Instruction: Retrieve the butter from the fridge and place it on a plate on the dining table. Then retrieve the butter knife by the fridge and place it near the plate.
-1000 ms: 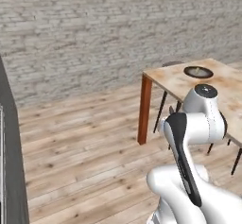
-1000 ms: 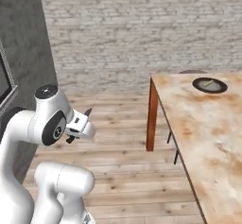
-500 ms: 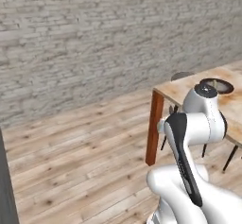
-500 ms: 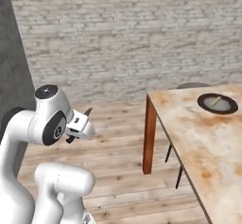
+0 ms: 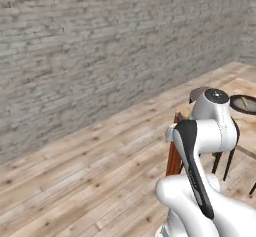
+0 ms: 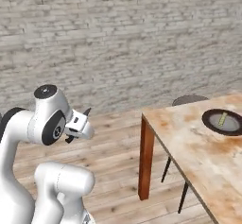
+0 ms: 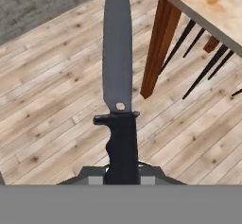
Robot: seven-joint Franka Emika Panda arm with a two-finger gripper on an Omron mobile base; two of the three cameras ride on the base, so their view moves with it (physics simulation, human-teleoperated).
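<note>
My gripper is shut on the black handle of the butter knife, whose silvery blade points away over the wooden floor. In the right base view the gripper sits beside the arm's upper joint, with the knife's tip sticking out. The dining table stands to the right, its corner and reddish leg close ahead of the blade. The plate rests on the table with the pale butter on it. From the left the plate shows behind the arm. The fridge is out of view.
A dark round chair stands at the table's far side; its thin black legs show under the tabletop. A grey brick wall runs across the back. Open wooden floor lies to the left of the table.
The whole picture has shifted as the base turned: the dark grey edge at the left has left the frames and the table sits differently. The knife stays in the shut gripper.
</note>
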